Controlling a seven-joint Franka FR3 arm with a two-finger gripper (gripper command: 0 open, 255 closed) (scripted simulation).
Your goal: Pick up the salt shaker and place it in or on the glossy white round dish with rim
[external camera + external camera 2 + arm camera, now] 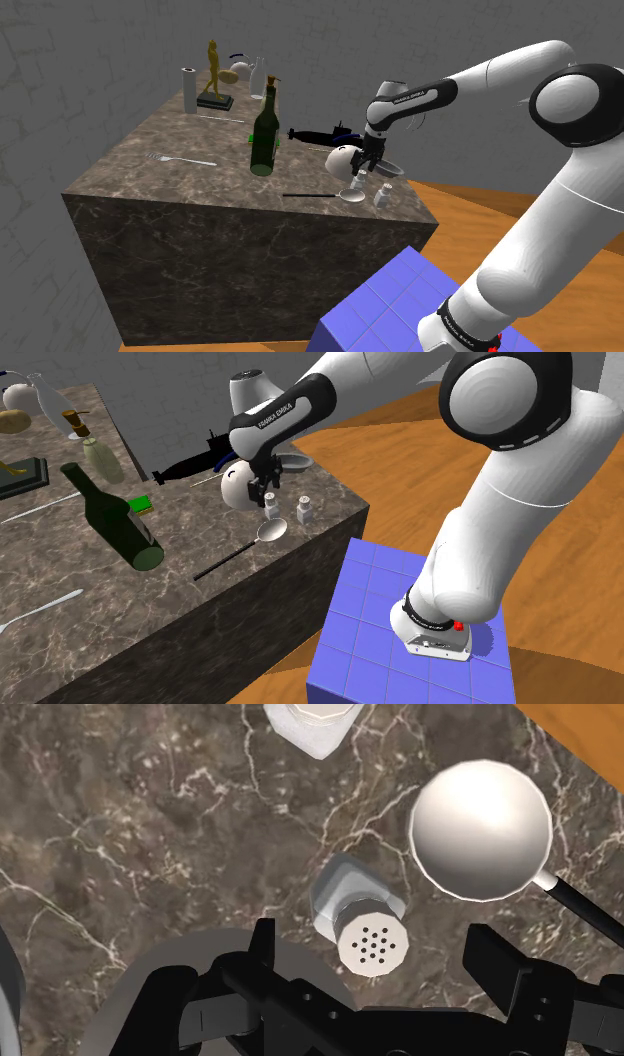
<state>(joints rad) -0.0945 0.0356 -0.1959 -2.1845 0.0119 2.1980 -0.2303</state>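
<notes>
The gripper (376, 952) hovers, fingers spread apart, with the salt shaker (352, 896) standing untouched between them, apparently lined up for clasping.

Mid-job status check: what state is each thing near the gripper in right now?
salt shaker, upright on the counter, not held.
gripper, open, straddling the salt shaker without touching it.
second shaker, upright on the counter.
round dish, upright, no shaker in it.
wine bottle, standing upright.
</notes>
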